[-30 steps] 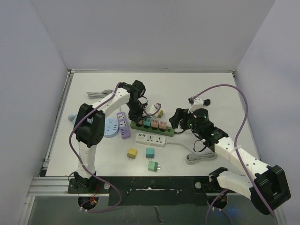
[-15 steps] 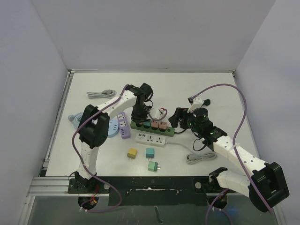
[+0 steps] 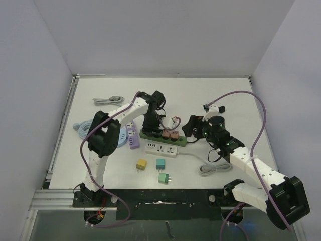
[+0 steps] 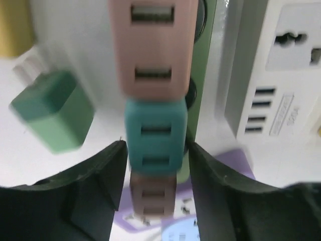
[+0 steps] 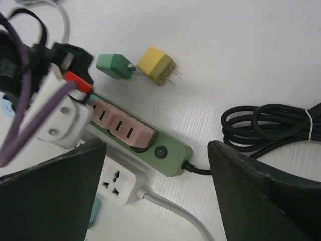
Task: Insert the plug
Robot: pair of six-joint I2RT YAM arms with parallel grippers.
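A green power strip lies mid-table with a row of plugs seated in it. In the left wrist view a teal plug sits in the strip between a pink plug and a shaded pinkish one. My left gripper straddles the teal plug, jaws narrowly open, with a sliver of gap on the right side. My right gripper hangs wide open above the strip's switch end, holding nothing. Two loose plugs, green and yellow, lie just behind the strip.
A white power strip lies in front of the green one, a purple strip to its left. Yellow, teal and green plugs lie loose nearer the front. A black coiled cord and a grey cable lie right.
My left gripper has moved a little right over the green strip, covering the teal plug, and its jaws have parted slightly. The right arm has not moved.
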